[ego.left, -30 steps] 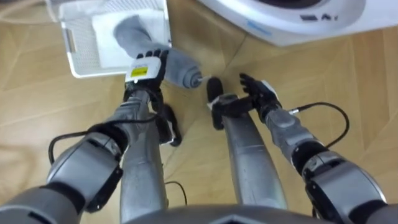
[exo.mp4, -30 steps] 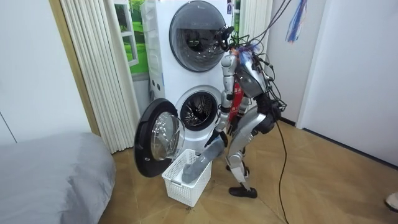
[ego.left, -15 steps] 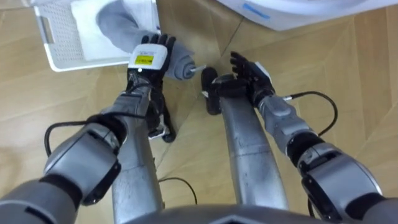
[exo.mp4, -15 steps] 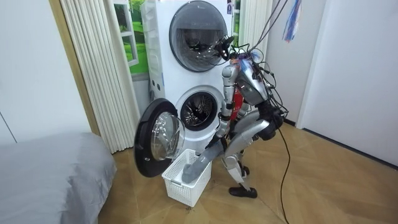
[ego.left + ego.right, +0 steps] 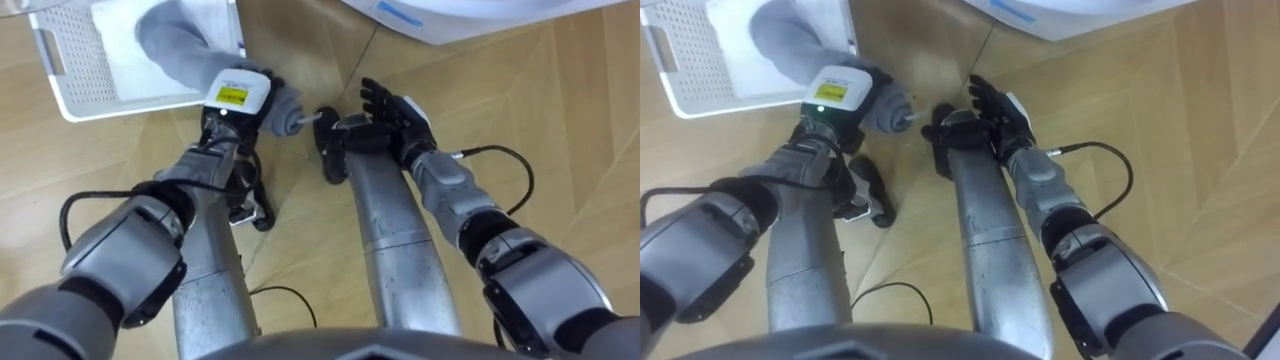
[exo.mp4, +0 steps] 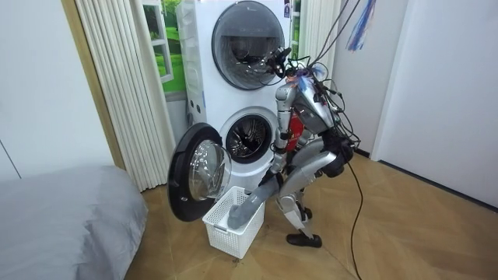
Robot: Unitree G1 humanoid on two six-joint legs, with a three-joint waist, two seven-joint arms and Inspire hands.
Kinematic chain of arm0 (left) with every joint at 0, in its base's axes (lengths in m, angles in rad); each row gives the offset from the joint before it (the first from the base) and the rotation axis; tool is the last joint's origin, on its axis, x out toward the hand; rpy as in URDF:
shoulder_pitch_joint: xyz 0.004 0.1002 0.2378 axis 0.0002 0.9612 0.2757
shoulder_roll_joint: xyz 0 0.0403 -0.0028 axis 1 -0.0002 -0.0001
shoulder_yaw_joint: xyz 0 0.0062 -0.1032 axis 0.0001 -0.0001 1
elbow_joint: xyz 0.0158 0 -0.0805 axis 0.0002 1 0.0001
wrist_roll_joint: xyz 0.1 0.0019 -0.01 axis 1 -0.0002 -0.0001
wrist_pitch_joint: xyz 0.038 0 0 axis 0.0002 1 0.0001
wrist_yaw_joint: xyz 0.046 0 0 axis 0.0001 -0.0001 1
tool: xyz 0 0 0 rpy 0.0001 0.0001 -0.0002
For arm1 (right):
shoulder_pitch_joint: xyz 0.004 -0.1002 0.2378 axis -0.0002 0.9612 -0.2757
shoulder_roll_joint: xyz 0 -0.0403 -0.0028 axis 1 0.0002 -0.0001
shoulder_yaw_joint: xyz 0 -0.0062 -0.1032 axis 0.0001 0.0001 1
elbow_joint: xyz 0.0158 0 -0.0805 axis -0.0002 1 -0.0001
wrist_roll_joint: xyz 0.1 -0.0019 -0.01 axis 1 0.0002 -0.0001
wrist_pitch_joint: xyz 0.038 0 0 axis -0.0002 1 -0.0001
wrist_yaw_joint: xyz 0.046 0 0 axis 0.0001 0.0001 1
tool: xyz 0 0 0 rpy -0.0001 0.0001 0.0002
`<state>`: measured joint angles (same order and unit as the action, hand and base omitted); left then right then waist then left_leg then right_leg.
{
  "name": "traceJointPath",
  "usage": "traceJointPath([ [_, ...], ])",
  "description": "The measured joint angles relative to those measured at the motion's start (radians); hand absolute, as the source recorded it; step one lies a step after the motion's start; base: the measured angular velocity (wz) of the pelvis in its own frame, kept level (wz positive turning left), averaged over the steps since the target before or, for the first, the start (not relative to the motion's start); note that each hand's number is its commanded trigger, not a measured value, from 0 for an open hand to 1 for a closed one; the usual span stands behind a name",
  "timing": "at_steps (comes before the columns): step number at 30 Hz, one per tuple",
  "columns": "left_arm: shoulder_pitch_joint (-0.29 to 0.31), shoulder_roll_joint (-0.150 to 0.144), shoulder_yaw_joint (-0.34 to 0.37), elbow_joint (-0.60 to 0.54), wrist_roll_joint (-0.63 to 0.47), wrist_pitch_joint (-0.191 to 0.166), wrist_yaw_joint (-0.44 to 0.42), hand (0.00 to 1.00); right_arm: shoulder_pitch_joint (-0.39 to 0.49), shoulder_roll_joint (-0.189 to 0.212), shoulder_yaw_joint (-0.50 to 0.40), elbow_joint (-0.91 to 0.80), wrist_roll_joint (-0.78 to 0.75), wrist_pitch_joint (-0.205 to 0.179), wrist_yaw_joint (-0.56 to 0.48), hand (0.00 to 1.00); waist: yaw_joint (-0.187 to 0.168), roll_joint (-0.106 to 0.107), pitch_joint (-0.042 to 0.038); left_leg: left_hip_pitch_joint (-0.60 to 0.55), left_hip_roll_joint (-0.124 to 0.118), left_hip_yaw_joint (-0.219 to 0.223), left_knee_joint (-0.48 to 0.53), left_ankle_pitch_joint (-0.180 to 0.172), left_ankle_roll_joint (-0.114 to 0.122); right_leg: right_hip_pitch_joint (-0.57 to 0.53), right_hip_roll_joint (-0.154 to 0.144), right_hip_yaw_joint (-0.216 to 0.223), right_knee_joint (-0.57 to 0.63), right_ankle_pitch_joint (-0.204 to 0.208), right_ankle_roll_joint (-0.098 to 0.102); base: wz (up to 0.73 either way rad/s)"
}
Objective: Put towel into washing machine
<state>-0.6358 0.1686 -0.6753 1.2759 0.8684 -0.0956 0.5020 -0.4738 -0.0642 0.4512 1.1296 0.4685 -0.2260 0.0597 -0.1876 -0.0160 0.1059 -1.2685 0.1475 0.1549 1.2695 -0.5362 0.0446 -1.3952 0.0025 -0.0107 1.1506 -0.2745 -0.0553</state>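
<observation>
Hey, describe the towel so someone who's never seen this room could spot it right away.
In front of the washing machine with the open door, a white basket stands on the floor. The towel is the grey roll hanging out over its rim, with the left hand just starting to close on its end; it is the one soft grey thing against white plastic.

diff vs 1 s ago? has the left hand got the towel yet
Left hand: its fingers lay straight on the towel, now they are only starting to curl round it where it hangs over the basket rim. The robot has bent lower before the washing machine; the eye views shifted with that. Same as before: towel draped out of the basket, right hand open and idle, door open.
</observation>
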Motion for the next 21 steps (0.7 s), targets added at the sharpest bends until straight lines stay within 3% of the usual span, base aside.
traceJointPath([
  [14,-0.017,0.008,-0.018,0.002,0.03,0.0,0.016,1.0,0.0,-0.016,-0.002,0.005,0.007,0.002,0.008,0.0,-0.001,0.0,-0.0001,0.006,-0.003,0.003,-0.002,-0.006,0.01,0.008,-0.03,-0.027,-0.003,-0.003,-0.003,0.0],
  [21,0.04,-0.002,-0.035,0.003,0.029,0.002,0.016,1.0,0.038,-0.024,0.038,0.017,0.001,0.028,0.005,0.0,0.001,0.001,-0.0013,0.118,-0.003,0.0,-0.056,-0.003,0.006,0.125,-0.037,-0.051,-0.062,-0.003,-0.007,0.0],
])
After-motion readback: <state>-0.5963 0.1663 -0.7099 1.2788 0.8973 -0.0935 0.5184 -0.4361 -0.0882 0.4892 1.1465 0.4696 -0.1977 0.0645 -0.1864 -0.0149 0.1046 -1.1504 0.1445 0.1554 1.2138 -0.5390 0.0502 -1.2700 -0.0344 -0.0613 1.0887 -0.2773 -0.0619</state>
